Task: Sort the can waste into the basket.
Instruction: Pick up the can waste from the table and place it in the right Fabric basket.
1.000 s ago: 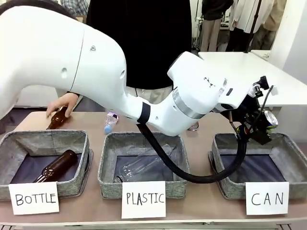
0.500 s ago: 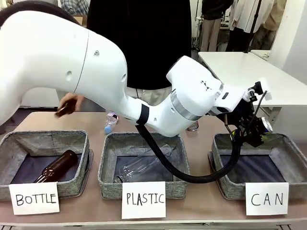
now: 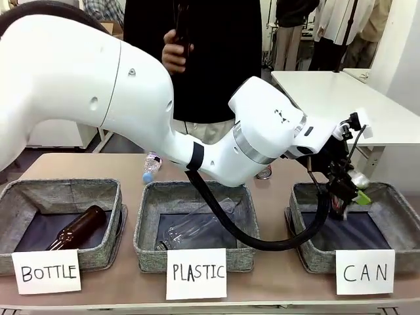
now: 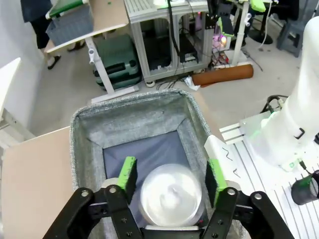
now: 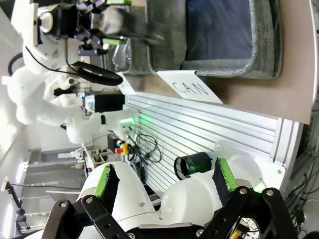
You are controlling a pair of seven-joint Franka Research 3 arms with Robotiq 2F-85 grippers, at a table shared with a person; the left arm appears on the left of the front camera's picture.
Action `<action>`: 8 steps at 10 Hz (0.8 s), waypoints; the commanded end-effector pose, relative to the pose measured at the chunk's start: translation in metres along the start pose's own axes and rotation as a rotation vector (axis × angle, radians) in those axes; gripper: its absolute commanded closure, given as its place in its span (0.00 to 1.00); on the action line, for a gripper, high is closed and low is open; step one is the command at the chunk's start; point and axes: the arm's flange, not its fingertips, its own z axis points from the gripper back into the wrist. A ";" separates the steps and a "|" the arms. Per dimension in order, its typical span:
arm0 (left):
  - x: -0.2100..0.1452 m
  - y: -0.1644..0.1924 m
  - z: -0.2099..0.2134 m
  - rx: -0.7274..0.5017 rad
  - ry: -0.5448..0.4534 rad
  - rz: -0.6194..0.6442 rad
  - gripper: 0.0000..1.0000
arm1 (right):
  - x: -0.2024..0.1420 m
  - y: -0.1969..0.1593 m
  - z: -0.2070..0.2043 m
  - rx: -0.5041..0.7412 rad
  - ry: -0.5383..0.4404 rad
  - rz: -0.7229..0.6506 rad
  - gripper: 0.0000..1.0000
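Front view puts the left hand (image 3: 346, 199) over the far side of the basket (image 3: 314, 257) behind the white card (image 3: 365, 271) lettered "CAN", at the right end of the counter (image 3: 282, 282). Half a second ago the can's silver end showed gripped in that hand; now it does not. Left wrist view shows the fingers (image 4: 128, 172) spread wider than the can (image 4: 172, 195), which sits end-on and blurred between and below them, above the basket's dark lining. It has probably just been released and is dropping in, so this can is as good as sorted. The right hand (image 5: 164, 181) is wide open and empty, well apart from the basket.
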 end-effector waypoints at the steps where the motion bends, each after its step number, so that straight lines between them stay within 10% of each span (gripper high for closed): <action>1: 0.005 0.004 0.004 -0.009 -0.005 0.023 0.00 | -0.002 0.002 -0.001 0.013 -0.001 -0.001 0.00; 6: 0.004 0.006 0.015 -0.026 -0.004 0.056 0.00 | -0.002 0.002 -0.001 0.013 -0.001 -0.001 0.00; 8: -0.006 0.012 0.099 -0.014 0.048 0.230 0.00 | -0.002 0.002 -0.001 0.013 -0.001 -0.001 0.00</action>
